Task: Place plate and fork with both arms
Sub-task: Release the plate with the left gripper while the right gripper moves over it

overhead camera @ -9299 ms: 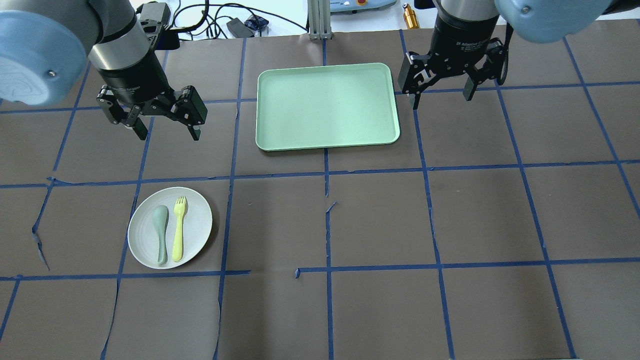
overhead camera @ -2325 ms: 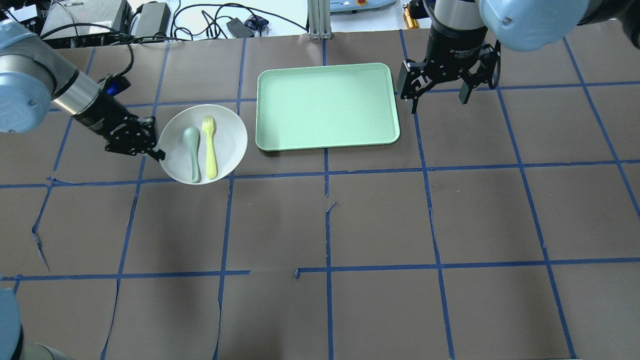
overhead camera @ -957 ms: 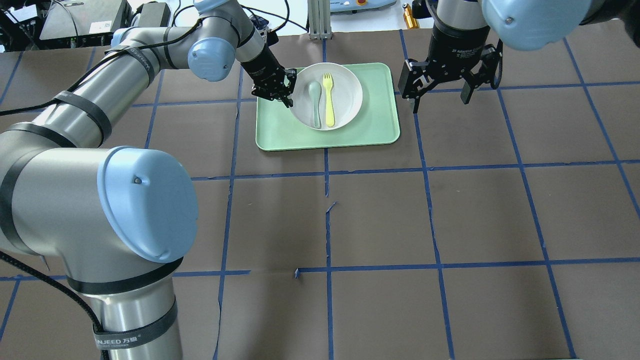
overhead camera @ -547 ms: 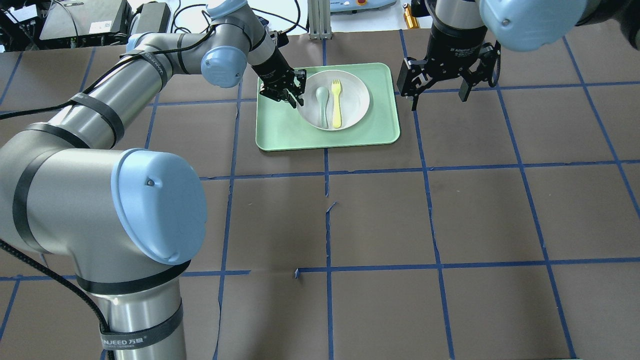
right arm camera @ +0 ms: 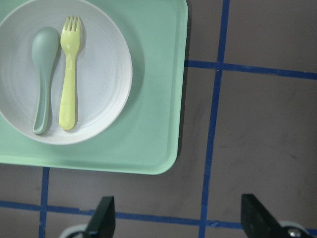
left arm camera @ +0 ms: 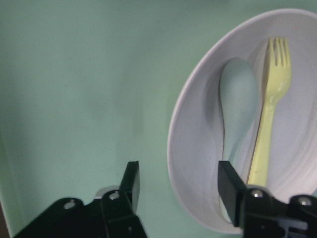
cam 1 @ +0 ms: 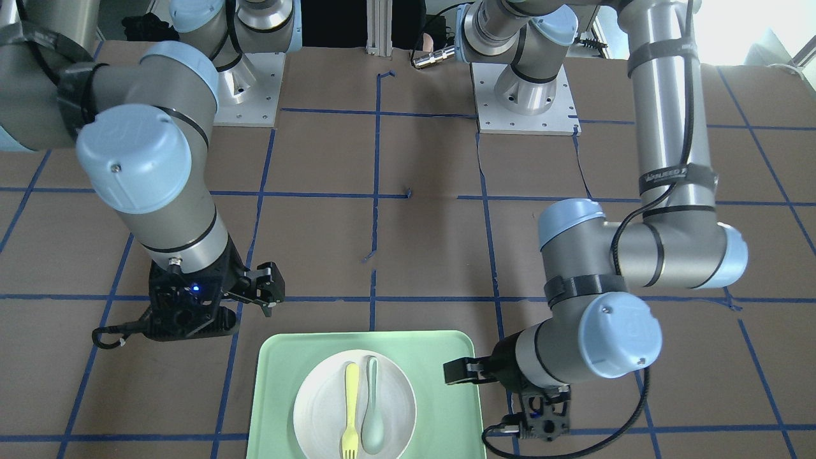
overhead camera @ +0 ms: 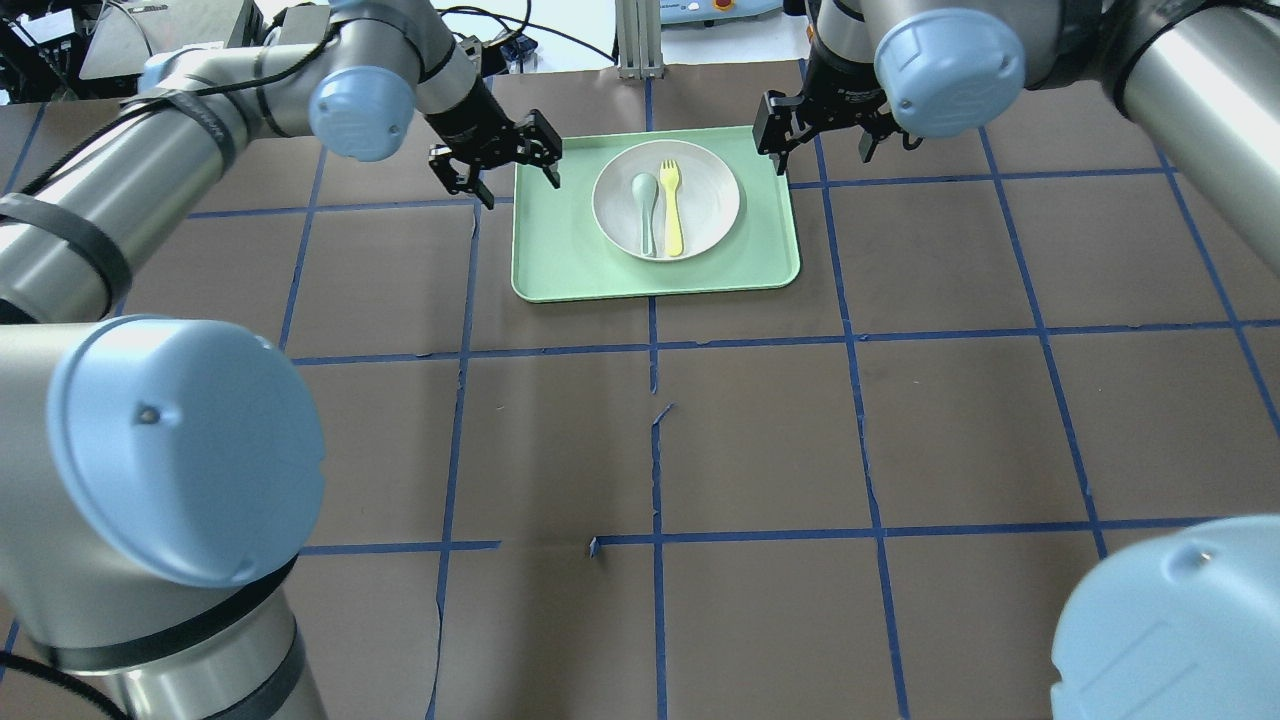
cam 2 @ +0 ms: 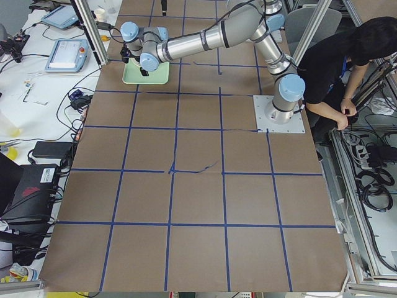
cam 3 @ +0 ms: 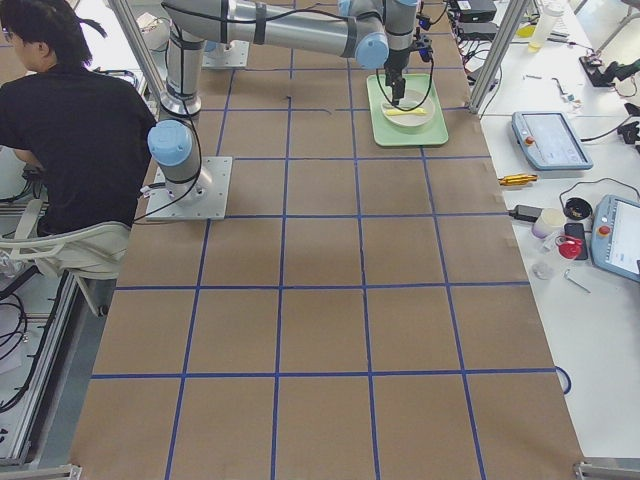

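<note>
the overhead view looks down across the bench (overhead camera: pixel 760 440) toward the tray (overhead camera: pixel 560 250); the front-facing view looks back from beyond the tray. both side views sit far from the tray at the bench ends, and both wrist views hang close over it, sharing the plate (right arm camera: pixel 104 74).

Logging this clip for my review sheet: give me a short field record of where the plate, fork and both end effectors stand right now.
plate: flat on the mint-green tray, roughly central
fork: lying on the plate, beside the spoon
spoon: on the plate, on the fork's robot-left side
left end effector: open, empty, at the tray's left edge
right end effector: open, empty, by the tray's far right corner
stage: plate set on tray; fork not yet picked up
</note>
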{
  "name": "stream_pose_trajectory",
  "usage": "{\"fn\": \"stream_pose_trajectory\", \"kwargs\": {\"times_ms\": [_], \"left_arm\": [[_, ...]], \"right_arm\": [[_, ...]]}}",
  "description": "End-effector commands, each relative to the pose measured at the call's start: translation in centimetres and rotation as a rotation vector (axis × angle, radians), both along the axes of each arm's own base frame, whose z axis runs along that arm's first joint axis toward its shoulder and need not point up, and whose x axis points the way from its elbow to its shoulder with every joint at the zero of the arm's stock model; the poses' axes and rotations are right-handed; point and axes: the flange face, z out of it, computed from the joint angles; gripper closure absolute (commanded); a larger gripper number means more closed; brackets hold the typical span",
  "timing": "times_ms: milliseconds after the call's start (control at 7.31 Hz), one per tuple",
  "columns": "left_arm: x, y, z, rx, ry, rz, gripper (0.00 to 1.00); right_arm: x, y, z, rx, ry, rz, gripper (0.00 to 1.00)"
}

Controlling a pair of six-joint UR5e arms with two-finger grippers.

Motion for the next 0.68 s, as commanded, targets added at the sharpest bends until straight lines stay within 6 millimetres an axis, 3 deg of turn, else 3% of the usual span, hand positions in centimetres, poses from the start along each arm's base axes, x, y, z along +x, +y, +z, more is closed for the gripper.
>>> {"fn": "stream_pose_trajectory", "kwargs": {"times_ms": [0,137,274,547], "left_arm": [[8.6,3.7,2.9,0.036,-0.1,-0.049,0.0],[11.0,4.9,2.9,0.04,-0.092,-0.061,0.0],[11.9,6.3,2.4,0.053,-0.085,-0.093,0.0],[12.3,7.3,1.4,0.062,-0.1,-0.123,0.0]], "right_arm": [[3.6,-3.0,-4.5,-0.042,-0.021,-0.055,0.48],[6.2,-3.9,-6.8,-0.022,-0.046,-0.06,0.47],[8.3,-5.4,-8.9,-0.019,-0.069,-0.062,0.46],[10.6,-6.6,-12.7,0.008,-0.065,-0.052,0.46]]}}
